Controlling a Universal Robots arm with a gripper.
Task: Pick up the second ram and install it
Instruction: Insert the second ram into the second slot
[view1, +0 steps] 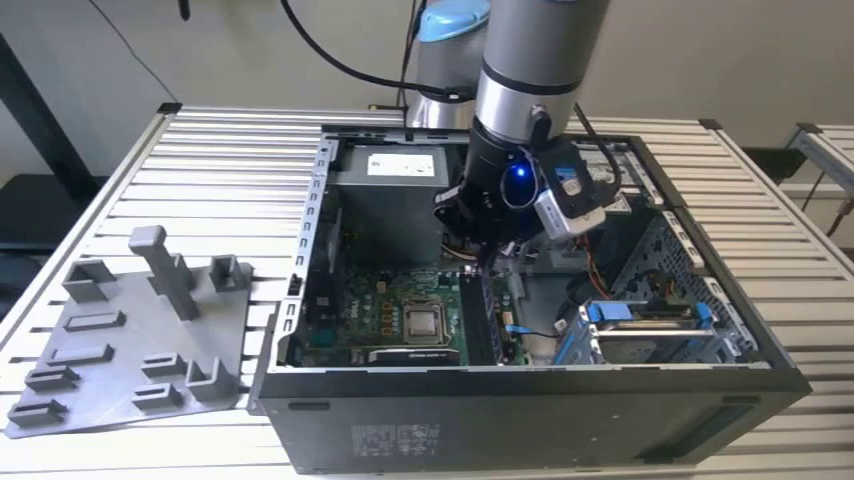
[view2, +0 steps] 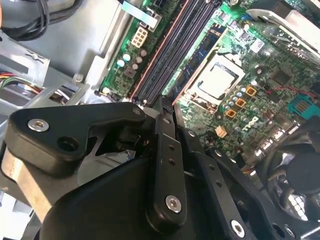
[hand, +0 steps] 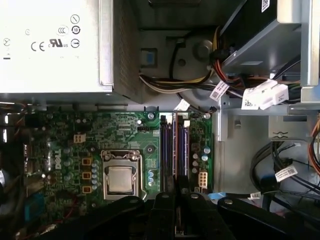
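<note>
Tool (hand: 176, 194) low inside open steel PC case (view1: 534, 400), black jointed links clenched on the second ram (hand: 175, 165). It is a thin, flat dark stick (edge-on, coppery rim) at the long memory slots (view2: 172, 45), beside the square metal CPU socket (hand: 120, 177). Slatted worktop (view1: 200, 150); gray moulded tray (view1: 127, 345), raised blocks.

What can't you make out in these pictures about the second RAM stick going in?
- Whether the second ram is held or already seated: in the first wrist view the tool covers the near end of the memory slots.
- In the second wrist view the tool's black body hides that same end.
- In the exterior view the arm and the tool stand over the slots, and a stick there is too small to pick out.
</note>
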